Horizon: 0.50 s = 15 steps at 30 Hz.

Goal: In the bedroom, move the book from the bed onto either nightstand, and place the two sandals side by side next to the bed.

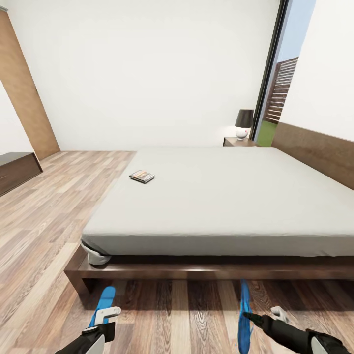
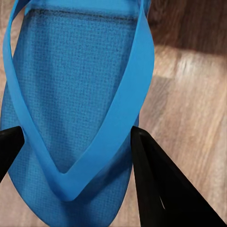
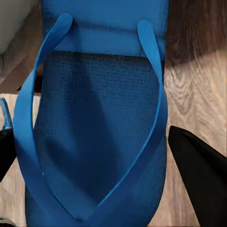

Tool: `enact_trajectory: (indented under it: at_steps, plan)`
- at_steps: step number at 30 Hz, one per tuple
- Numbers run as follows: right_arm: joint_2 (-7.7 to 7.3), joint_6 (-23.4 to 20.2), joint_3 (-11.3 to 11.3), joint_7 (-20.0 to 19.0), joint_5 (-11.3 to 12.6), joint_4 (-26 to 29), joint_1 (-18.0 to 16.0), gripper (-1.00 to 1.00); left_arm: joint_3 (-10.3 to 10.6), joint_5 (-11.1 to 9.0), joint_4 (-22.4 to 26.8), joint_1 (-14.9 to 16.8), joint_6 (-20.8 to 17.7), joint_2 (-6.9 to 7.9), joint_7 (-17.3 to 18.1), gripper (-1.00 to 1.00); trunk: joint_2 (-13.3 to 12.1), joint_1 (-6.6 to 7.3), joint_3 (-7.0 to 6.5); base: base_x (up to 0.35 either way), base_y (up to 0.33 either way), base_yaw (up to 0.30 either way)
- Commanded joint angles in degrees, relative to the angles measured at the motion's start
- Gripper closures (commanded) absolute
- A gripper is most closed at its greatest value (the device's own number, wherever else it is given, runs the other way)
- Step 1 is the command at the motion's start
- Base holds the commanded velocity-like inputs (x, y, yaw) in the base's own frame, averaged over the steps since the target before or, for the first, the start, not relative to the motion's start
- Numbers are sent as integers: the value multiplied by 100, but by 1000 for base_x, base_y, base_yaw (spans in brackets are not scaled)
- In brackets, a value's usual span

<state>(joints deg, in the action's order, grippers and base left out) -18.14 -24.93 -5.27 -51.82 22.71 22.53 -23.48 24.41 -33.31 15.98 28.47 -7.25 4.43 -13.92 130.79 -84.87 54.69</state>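
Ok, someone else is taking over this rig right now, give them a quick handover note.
Left gripper: open, fingers astride a blue sandal on the floor by the bed.
Right gripper: fingers either side of the second sandal, which stands on edge in the head view; whether it is clamped, I cannot tell.
The book lies on the mattress.
A nightstand with a lamp stands beyond the bed.
Done: nothing settled.
Left: pair the sandals side by side, then move the book to a nightstand.

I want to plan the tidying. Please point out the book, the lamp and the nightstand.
book (image 1: pixel 142 176), head view, on its cover.
lamp (image 1: pixel 244 118), head view, on its dark shade.
nightstand (image 1: pixel 238 142), head view, on its top.
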Motion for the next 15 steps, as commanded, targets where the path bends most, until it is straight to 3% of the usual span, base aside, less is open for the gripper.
enact_trajectory:
  at_steps: [1, 5, 15]
  plan:
    - [-9, -120, 6, -67, -3, 202, 1, 100, 46, -26, 20, 0, -40, 3, -29, 100, 2, 1, 6, 0, 0, 0]
    - [-19, -239, 6, -149, -3, 565, 1, 100, 46, -26, 20, 0, -40, -3, -31, 100, 162, -87, 78, 0, 0, 0]
    - [-14, -258, 8, -162, -3, 621, 1, 100, 60, -26, 20, 0, -31, -6, -27, 100, 563, -307, 257, 0, 0, 0]
